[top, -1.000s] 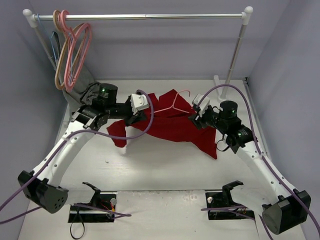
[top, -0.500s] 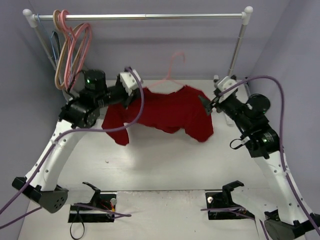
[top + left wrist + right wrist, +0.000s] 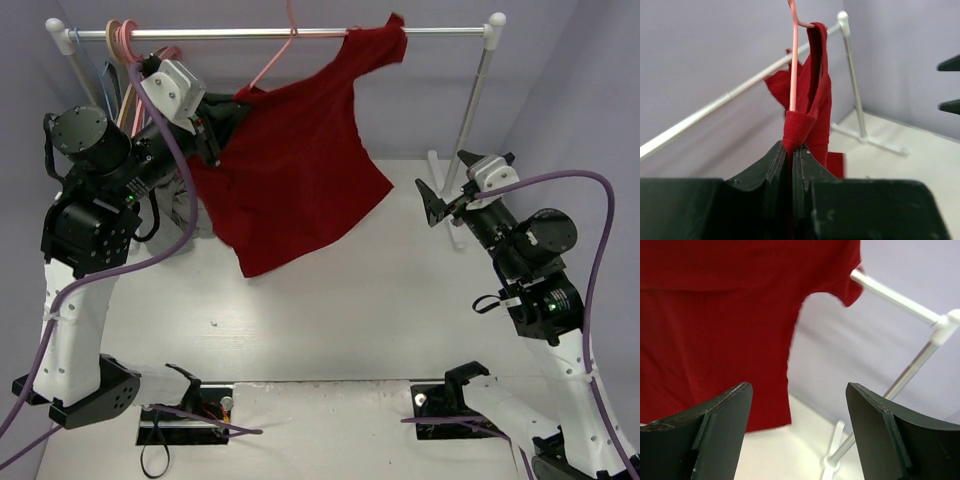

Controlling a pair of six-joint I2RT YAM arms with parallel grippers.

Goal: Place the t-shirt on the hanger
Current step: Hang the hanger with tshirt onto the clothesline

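Note:
The red t-shirt [image 3: 295,165] hangs in the air on the light-pink hanger [image 3: 272,62], tilted, with one sleeve up at the rail. The hanger's hook reaches the rail; I cannot tell if it rests on it. My left gripper [image 3: 228,115] is raised high and shut on the shirt's left shoulder. The left wrist view shows the gripper [image 3: 791,147] pinching red cloth [image 3: 815,90], with the pink wire [image 3: 793,65] rising from it. My right gripper [image 3: 428,203] is open and empty, right of the shirt. In the right wrist view it [image 3: 797,387] faces the shirt [image 3: 715,315].
A white and metal clothes rail [image 3: 250,33] spans the back, with its right post [image 3: 470,120] close to my right gripper. Tan, pink and blue hangers [image 3: 125,40] hang at its left end. A grey garment [image 3: 185,205] lies behind the left arm. The rail also shows in the right wrist view [image 3: 895,297].
The shirt and hanger went from the table up to the rail. My left arm rose with them. My right gripper let go of the shirt and drew back to the right.

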